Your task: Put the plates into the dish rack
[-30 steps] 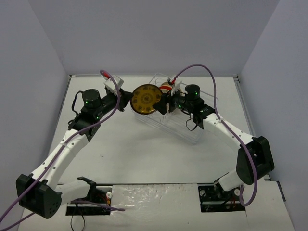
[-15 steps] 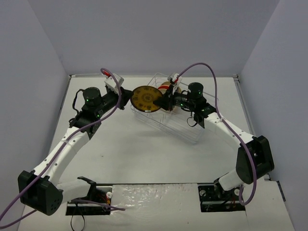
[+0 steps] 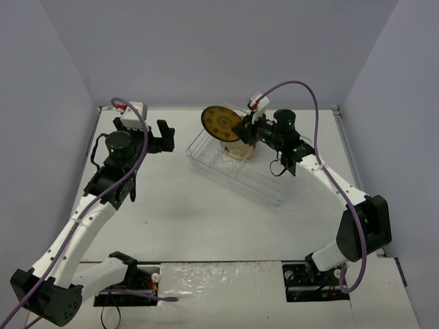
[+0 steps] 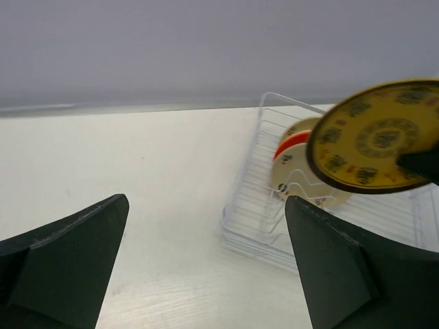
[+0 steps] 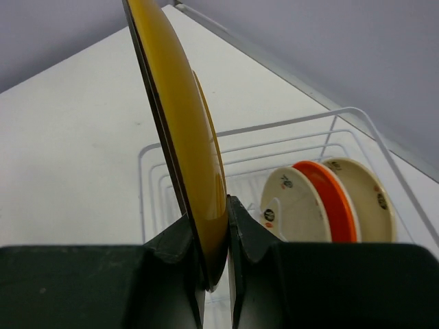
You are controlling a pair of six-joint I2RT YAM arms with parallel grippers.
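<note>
The right claw (image 5: pixel 214 253) is closed tight on the lower edge of the yellow plate (image 3: pixel 221 123), its two fingers (image 5: pixel 171 274) pinching the rim from either side, so the plate stands nearly on edge with a slight lean. From above, this plate hangs in the air over the far left end of the rack (image 3: pixel 274 195), clear of the wires; its yellow face with dark motifs and a dark rim is turned toward the left arm. Three plates already stand upright in the rack, close together in a row at that same far end: a cream plate (image 5: pixel 291 205), an orange plate (image 5: pixel 333 202) just behind it, and a second cream plate (image 5: pixel 370 195) behind that. The rack sits at an angle on the white tabletop (image 3: pixel 178 205), on its right half. The left claw (image 3: pixel 145 128) is spread wide and grips nothing; it hangs over the bare tabletop to the left of the rack, well apart from it, pointing toward the rack and the raised plate.
</note>
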